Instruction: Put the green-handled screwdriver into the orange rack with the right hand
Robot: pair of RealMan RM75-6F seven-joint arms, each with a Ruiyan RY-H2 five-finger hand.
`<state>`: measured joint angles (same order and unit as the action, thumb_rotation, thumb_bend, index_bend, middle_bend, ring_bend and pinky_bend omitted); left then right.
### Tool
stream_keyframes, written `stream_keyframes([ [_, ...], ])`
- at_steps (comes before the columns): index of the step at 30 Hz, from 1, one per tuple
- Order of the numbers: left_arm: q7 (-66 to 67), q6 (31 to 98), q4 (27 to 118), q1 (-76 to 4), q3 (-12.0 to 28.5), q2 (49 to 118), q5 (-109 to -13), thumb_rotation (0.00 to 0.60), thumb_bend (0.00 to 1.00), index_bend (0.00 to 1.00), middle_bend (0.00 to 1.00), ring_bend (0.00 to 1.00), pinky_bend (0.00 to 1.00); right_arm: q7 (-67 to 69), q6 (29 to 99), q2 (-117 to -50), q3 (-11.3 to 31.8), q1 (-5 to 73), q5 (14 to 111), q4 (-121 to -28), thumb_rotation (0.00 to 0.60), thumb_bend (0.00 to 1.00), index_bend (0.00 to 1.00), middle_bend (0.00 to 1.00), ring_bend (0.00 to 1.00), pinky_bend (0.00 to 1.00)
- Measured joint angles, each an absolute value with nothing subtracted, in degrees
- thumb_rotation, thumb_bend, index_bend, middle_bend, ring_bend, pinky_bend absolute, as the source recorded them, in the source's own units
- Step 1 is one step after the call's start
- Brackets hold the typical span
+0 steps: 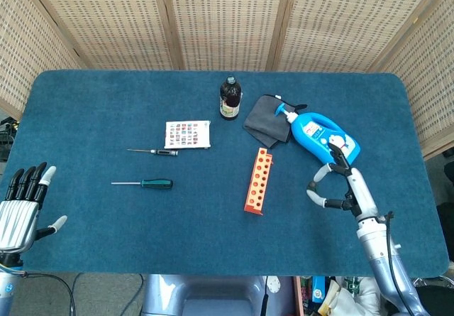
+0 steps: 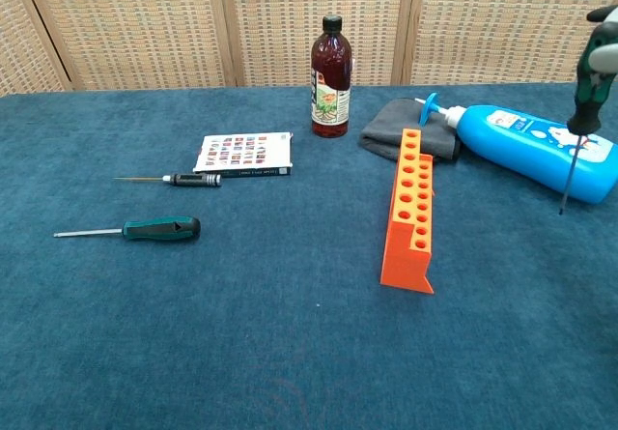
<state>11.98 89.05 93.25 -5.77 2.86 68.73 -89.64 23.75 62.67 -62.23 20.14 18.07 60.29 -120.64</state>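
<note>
Held by its handle in the right hand at the chest view's upper right, tip down: green-handled screwdriver, probably light, stiff and thin-shafted, best gripped at the handle, well right of the orange rack; left hand empty, fingers apart

Right hand cut off by the chest view's right edge, only fingertips over the green-handled screwdriver showing. Left hand absent from chest view, wrist clipped at the head view's bottom edge. Blue bottle cropped at right.
</note>
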Motion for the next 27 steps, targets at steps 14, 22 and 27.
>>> stream_keyframes([
  [14,11.4,89.1,93.1,-5.8,3.2,68.6,-89.2,0.600,0.00,0.00,0.00,0.00,0.00,37.9,58.2,-63.3,27.9,21.1,54.4,-120.4,0.600,0.23,0.61,0.00,0.00,0.00],
  [22,10.8,88.8,92.9,-5.9,3.3,68.5,-88.8,0.600,0.00,0.00,0.00,0.00,0.00,39.5,58.0,-65.7,30.3,23.7,53.6,-119.8,0.600,0.23,0.61,0.00,0.00,0.00],
  [27,10.7,88.5,92.8,-6.0,3.3,68.6,-88.7,0.600,0.00,0.00,0.00,0.00,0.00,40.5,57.3,-67.8,30.6,25.3,53.1,-118.6,0.600,0.23,0.61,0.00,0.00,0.00],
])
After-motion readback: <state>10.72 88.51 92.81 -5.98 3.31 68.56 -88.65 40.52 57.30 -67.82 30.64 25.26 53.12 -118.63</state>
